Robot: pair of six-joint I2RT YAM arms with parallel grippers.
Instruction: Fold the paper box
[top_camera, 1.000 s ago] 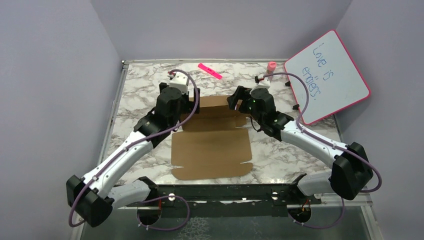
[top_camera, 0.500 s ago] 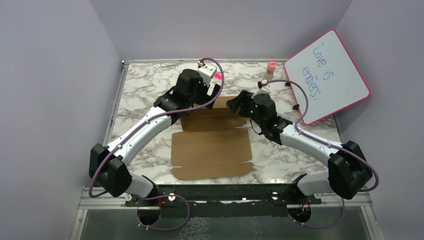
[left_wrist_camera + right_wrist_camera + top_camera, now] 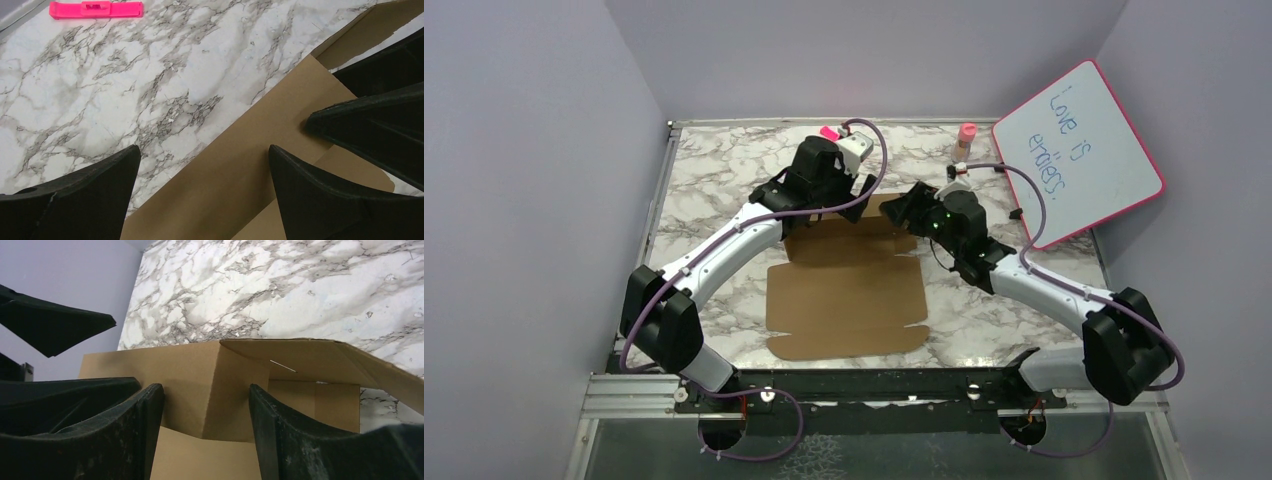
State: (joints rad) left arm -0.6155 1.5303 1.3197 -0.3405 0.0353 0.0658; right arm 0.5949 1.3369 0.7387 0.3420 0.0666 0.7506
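Paper box lies mid-table, mostly flat, w/ its far flap lifted at 12 o'clock. Your left gripper has swung from 10 to 12 o'clock. It's wide open and empty over the far edge. Right gripper straddles the raised flap, open, not clamped, so both look set to fold it.

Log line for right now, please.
box: near panels flat, far flap raised | left end effector: open, over far edge | right end effector: open, astride flap
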